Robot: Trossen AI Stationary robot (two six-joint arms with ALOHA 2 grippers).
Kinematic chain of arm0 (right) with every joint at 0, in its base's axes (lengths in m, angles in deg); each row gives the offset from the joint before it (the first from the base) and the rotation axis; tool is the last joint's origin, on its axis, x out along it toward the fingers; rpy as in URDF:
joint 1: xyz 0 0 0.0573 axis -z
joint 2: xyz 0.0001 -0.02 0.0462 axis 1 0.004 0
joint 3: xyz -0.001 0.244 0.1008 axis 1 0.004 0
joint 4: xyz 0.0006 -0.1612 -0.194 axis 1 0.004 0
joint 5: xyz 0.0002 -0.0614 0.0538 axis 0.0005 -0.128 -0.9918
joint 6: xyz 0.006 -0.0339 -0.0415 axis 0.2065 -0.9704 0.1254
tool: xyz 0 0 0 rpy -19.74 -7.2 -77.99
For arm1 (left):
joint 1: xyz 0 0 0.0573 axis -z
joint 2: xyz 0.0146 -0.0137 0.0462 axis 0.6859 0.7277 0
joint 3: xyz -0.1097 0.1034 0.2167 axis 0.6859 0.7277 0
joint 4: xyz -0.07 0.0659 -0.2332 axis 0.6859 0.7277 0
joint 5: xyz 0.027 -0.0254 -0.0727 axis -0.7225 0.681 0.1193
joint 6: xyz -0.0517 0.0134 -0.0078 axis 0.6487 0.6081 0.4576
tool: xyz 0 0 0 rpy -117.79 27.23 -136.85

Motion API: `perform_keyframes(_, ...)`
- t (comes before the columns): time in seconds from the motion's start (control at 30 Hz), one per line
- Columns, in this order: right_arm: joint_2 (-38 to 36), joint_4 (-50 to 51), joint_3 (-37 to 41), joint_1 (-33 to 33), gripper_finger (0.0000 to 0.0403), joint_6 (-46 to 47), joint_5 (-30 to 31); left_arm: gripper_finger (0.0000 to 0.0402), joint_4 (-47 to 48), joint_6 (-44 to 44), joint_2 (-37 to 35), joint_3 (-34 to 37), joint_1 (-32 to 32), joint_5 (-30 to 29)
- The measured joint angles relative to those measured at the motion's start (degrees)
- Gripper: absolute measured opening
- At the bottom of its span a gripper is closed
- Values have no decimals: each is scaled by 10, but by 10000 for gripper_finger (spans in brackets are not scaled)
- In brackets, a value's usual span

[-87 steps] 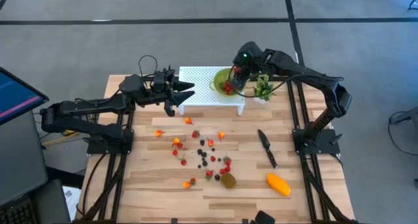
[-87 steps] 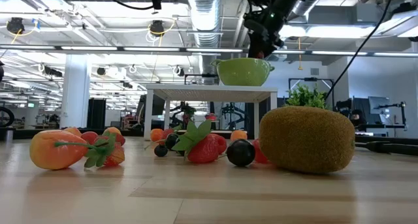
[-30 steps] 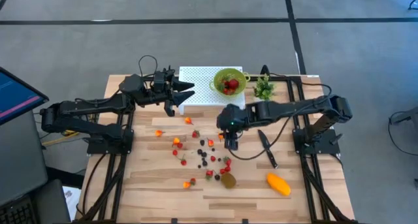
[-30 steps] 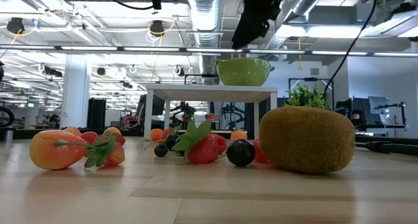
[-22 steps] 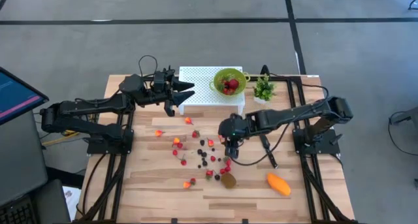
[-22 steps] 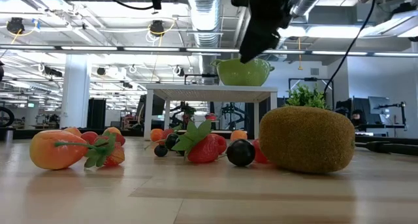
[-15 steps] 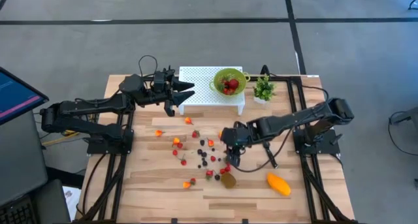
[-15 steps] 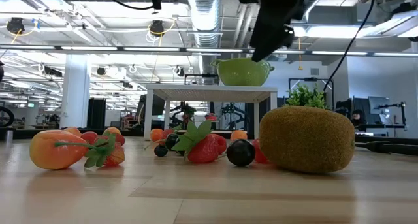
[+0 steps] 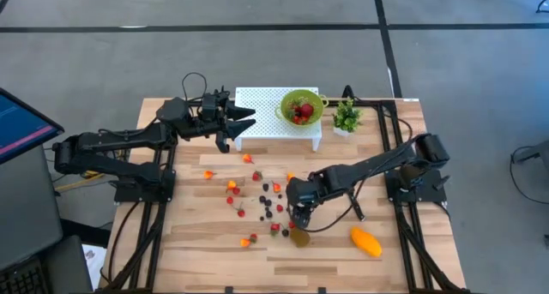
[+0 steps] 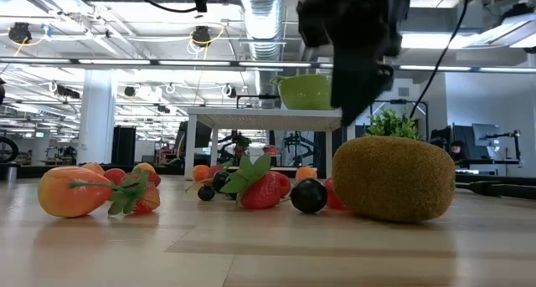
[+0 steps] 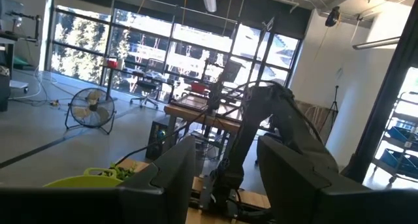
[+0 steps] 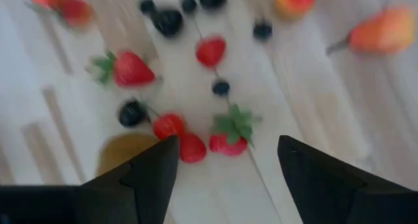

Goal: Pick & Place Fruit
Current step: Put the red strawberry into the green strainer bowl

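hovering spread wide and empty, right claw [image 12: 225, 168] sits just above strawberries [image 12: 230, 134] beside kiwi [image 9: 300, 237]

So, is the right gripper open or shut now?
Open. The right gripper shows a wide gap between its fingers, with strawberries visible on the table below.

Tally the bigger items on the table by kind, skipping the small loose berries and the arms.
kiwi: 1
mango: 1
knife: 1
potted plant: 1
green bowl: 1
white stand: 1
Total: 6
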Motion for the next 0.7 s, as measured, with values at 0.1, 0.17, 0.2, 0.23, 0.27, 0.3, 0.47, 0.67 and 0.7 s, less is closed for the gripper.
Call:
perform_keyframes(0.1,21,-6,0,0,255,13,-25,159,0,0,0,0,0,0)
perform_keyframes(0.17,35,-9,0,0,255,23,-34,159,0,0,0,0,0,0)
perform_keyframes(0.2,42,-10,0,0,255,28,-36,159,0,0,0,0,0,0)
perform_keyframes(0.23,49,-9,0,0,256,31,-36,159,0,0,0,0,0,0)
perform_keyframes(0.27,54,-9,0,0,256,32,-36,159,0,0,0,0,0,0)
perform_keyframes(0.3,59,-12,0,0,256,32,-36,159,0,0,0,0,0,0)
perform_keyframes(0.47,87,-41,0,4,256,38,-36,159,0,0,0,0,0,0)
perform_keyframes(0.67,88,-50,0,5,256,38,-30,159,0,0,0,0,0,0)
perform_keyframes(0.7,88,-48,0,7,256,38,-27,159,0,0,0,0,0,0)
